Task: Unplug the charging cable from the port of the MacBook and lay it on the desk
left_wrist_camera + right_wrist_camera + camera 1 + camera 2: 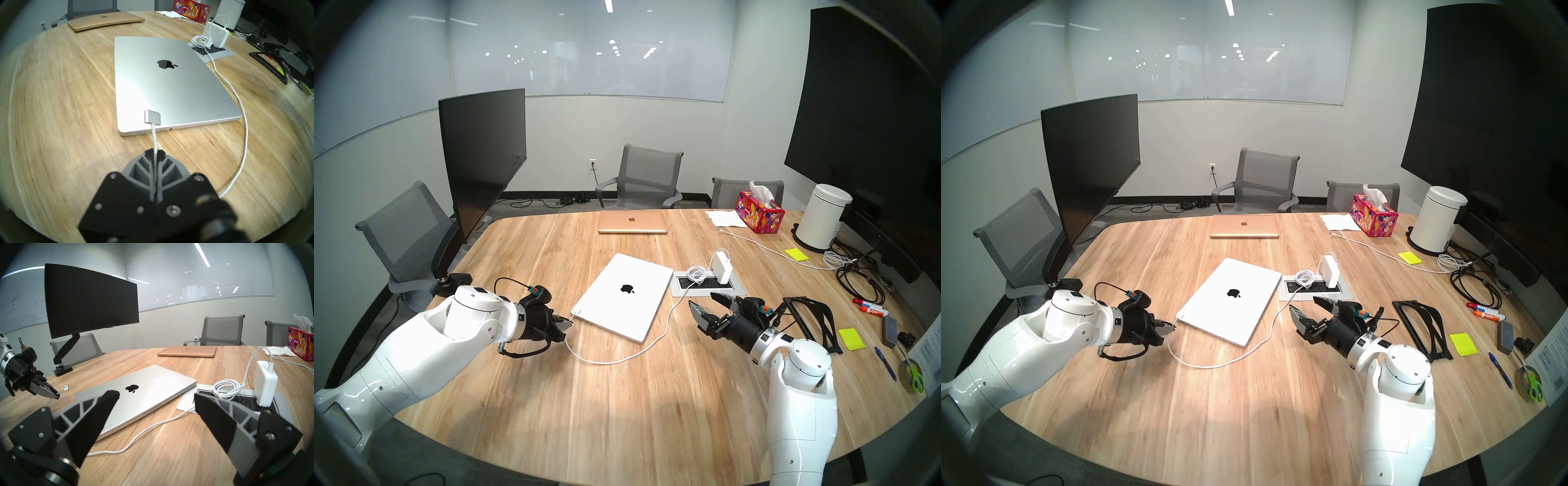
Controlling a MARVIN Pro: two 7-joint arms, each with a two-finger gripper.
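The silver MacBook (626, 295) lies closed on the wood desk (551, 407). My left gripper (567, 324) is shut on the white charging cable (612, 362) just behind its flat plug (152, 117). The plug is out of the port and hangs slightly above the desk by the laptop's near-left corner (66, 387). The cord loops along the desk in front of the laptop to the white power brick (722, 268) standing in the outlet box (734, 290). My right gripper (701, 298) is open and empty, just right of the laptop, near the outlet box.
A gold laptop (632, 222) lies at the far edge. A monitor on an arm (483, 159) stands at the left. On the right are a tissue box (758, 212), a white canister (821, 217), another white cord (772, 249), black cable coils (857, 281), a black stand (812, 319) and markers (870, 307).
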